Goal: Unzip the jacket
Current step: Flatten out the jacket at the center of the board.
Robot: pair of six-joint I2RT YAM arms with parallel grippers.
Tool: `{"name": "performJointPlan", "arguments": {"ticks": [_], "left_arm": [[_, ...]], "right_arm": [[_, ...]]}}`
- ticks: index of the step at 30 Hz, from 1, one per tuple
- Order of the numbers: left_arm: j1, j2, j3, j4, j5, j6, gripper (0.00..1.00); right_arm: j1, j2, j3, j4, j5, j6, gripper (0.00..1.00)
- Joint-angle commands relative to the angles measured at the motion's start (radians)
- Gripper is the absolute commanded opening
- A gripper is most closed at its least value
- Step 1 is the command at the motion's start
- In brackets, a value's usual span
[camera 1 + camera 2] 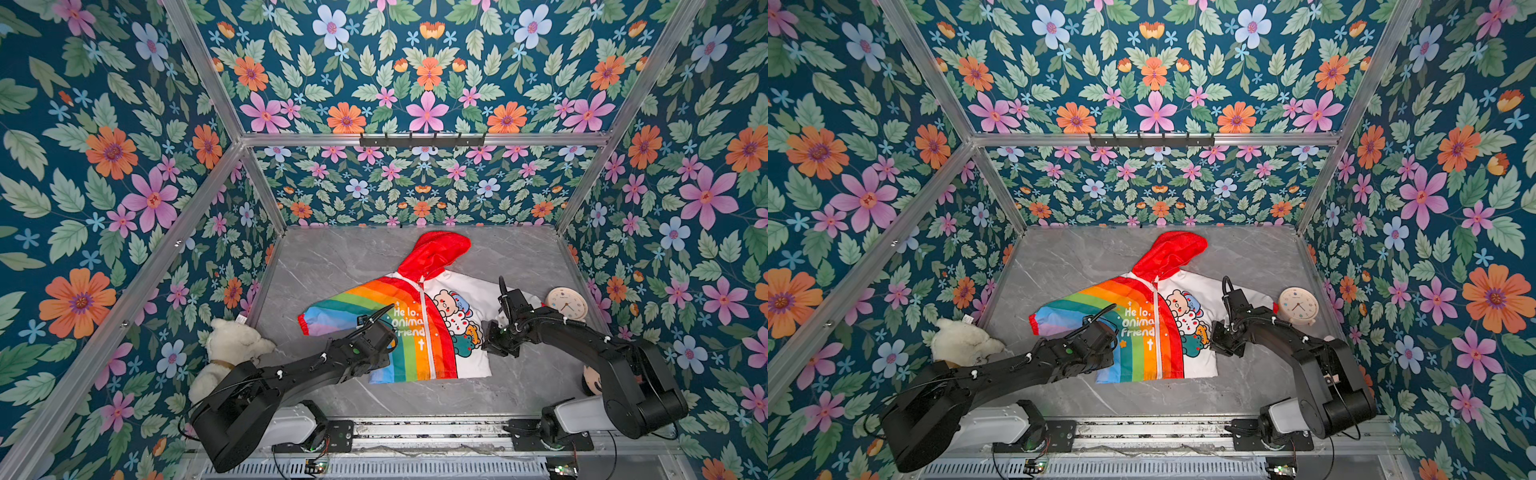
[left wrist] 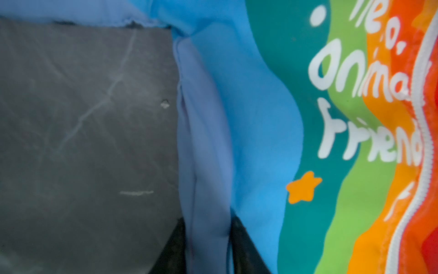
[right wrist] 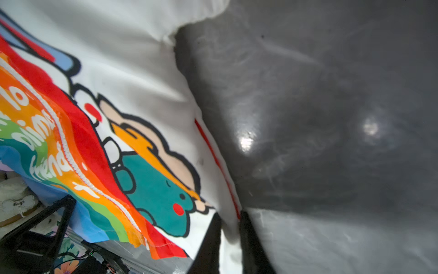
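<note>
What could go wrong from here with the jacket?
Left tool is closing on, and right tool pinches, a thin side edge of the jacket, which may slip out. The zipper is closed, so pulling sideways would likely strain it. The clock beside the right arm could get knocked.

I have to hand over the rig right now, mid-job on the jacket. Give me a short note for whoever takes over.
Left gripper: closing on the jacket, at the blue side edge of its rainbow half.
Right gripper: shut on the white side edge, by the red seam.
Jacket: spread front up on the table, hood pointing away from the arm bases.
Done: white side pinched, nothing unzipped.
Left: the zipper looks closed along its whole length. One gripper will probably have to let go, take the pull near the collar and draw it toward the hem.
</note>
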Motion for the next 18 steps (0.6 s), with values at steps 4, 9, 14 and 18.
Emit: {"name": "performJointPlan", "arguments": {"ticks": [4,9,14,18], "left_arm": [[-0.076,0.044,0.029,-0.035,0.024,-0.011,0.15],[-0.153,0.019,0.022,-0.12,-0.009,-0.081,0.2],[-0.15,-0.068,0.038,-0.219,-0.102,-0.108,0.7],[-0.106,-0.07,0.144,-0.262,-0.165,-0.013,0.82]], "right_arm": [[0.003,-0.151,-0.055,-0.159,0.089,0.094,0.03],[0.002,-0.324,-0.123,-0.229,0.083,0.168,0.0],[0.003,-0.431,-0.111,-0.219,0.127,0.136,0.52],[-0.01,-0.315,-0.037,-0.152,0.122,0.051,0.64]]}}
